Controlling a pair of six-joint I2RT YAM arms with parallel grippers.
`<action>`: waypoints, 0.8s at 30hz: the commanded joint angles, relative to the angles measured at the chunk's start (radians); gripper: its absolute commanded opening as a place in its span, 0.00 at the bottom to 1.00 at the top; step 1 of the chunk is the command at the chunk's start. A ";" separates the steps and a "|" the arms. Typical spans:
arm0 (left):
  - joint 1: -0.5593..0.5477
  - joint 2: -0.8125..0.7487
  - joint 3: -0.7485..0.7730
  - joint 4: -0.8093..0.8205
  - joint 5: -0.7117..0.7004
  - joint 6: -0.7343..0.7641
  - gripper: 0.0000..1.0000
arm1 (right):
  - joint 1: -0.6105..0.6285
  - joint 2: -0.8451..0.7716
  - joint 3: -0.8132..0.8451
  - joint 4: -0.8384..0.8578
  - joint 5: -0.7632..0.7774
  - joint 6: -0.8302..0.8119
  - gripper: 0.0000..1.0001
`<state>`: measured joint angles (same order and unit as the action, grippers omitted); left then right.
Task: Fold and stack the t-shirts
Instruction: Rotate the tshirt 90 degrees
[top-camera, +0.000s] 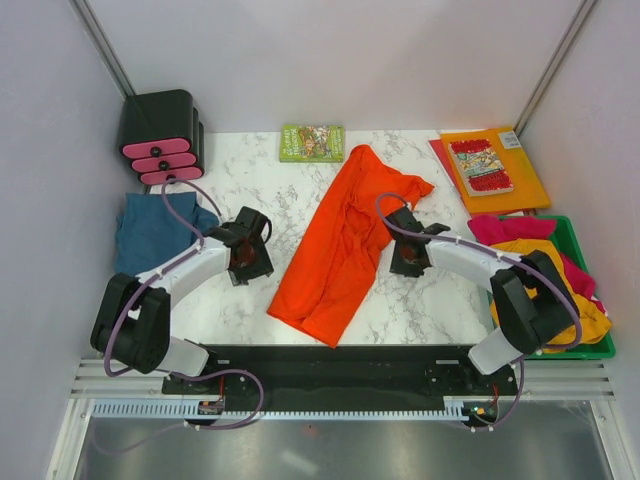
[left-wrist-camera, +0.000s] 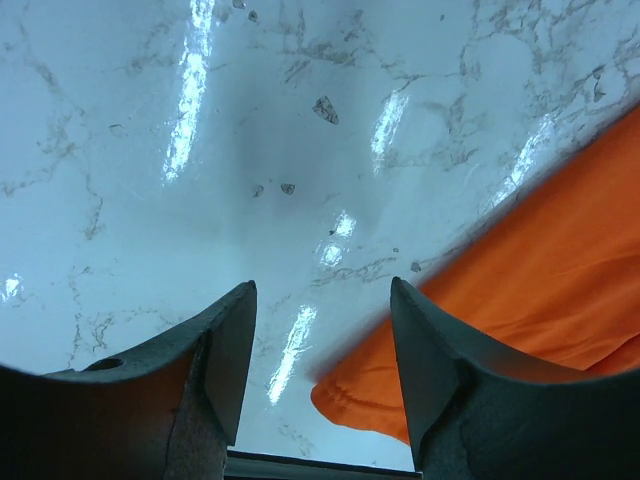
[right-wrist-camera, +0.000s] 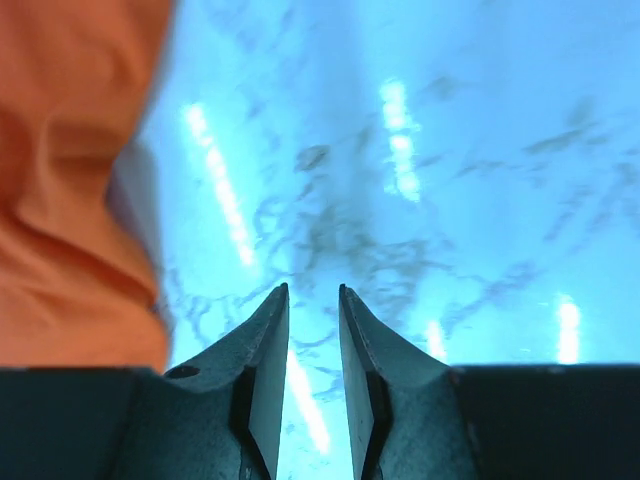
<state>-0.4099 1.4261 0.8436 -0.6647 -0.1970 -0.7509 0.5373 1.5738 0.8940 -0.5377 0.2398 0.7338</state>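
An orange-red t-shirt (top-camera: 345, 245) lies crumpled in a long diagonal strip across the middle of the marble table (top-camera: 250, 180). My left gripper (top-camera: 250, 262) hovers just left of its lower end, open, with nothing between its jaws; the shirt's hem (left-wrist-camera: 520, 300) shows beside the right finger. My right gripper (top-camera: 405, 262) sits just right of the shirt's middle, jaws narrowly open over bare marble, the orange cloth (right-wrist-camera: 70, 190) off to its left. A teal-blue t-shirt (top-camera: 155, 230) lies folded at the left edge. Magenta-pink (top-camera: 510, 228) and mustard-yellow (top-camera: 545, 262) shirts lie heaped in the green bin.
A green bin (top-camera: 590, 270) stands at the right edge. An orange folder with a comic book (top-camera: 495, 165) lies at the back right, a small green book (top-camera: 311, 142) at the back centre, and a black box with pink drawers (top-camera: 160, 135) at the back left.
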 joint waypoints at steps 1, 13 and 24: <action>-0.001 -0.001 -0.024 0.039 0.057 -0.007 0.63 | -0.052 -0.102 0.010 -0.084 0.108 0.006 0.34; -0.046 0.114 -0.014 0.135 0.192 0.042 0.65 | 0.023 -0.208 -0.025 0.027 0.122 0.092 0.42; -0.084 0.272 0.043 0.135 0.235 0.047 0.59 | -0.197 0.437 0.660 -0.206 0.210 -0.036 0.38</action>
<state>-0.4564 1.6302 0.9234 -0.6731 -0.0414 -0.7025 0.3904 1.8862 1.3933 -0.6430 0.3920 0.7250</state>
